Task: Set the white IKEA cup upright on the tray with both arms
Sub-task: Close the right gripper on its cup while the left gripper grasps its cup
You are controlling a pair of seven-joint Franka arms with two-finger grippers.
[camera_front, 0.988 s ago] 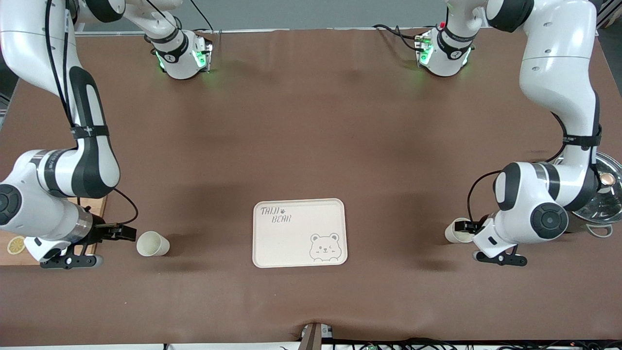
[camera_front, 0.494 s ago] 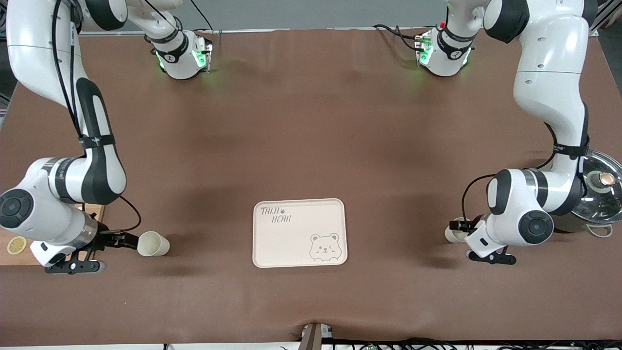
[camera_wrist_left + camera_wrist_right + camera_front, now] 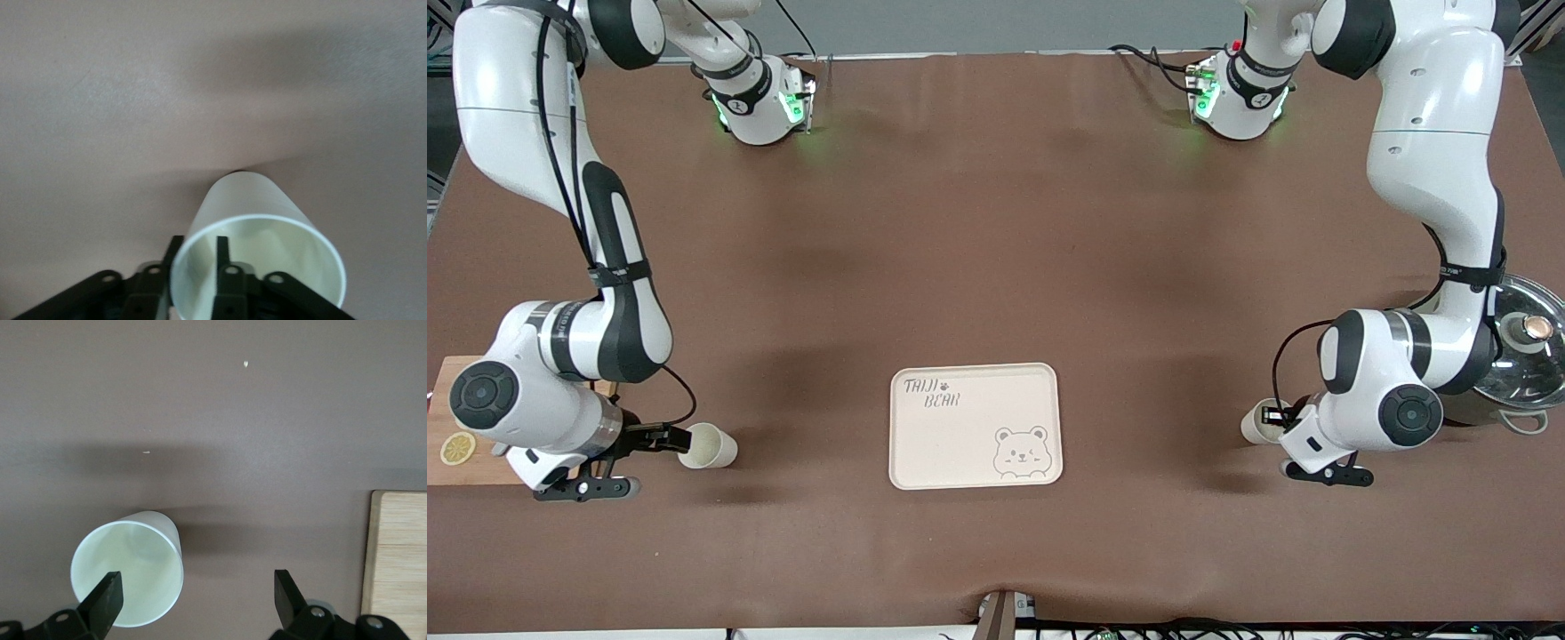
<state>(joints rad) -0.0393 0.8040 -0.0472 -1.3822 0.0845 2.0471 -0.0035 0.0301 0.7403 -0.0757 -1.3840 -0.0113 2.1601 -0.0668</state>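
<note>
Two white cups lie on their sides on the brown table. One cup [image 3: 710, 446] lies toward the right arm's end, its mouth facing my right gripper [image 3: 682, 437]. That gripper is open; in the right wrist view [image 3: 195, 590] one finger is in front of the cup's [image 3: 130, 570] mouth and the cup lies off to that side. The other cup [image 3: 1257, 423] lies toward the left arm's end. My left gripper [image 3: 1278, 416] is closing on its rim [image 3: 195, 253], one finger inside the cup [image 3: 257, 233] and one outside. The cream bear tray [image 3: 960, 453] lies empty between the cups.
A wooden cutting board [image 3: 445, 418] with a lemon slice [image 3: 455, 447] lies at the right arm's end, also seen in the right wrist view [image 3: 400, 560]. A metal pot with a lid [image 3: 1528, 351] stands at the left arm's end.
My right gripper has lowered toward its cup's mouth. My left arm has shifted slightly toward the tray, its gripper staying at its cup.
</note>
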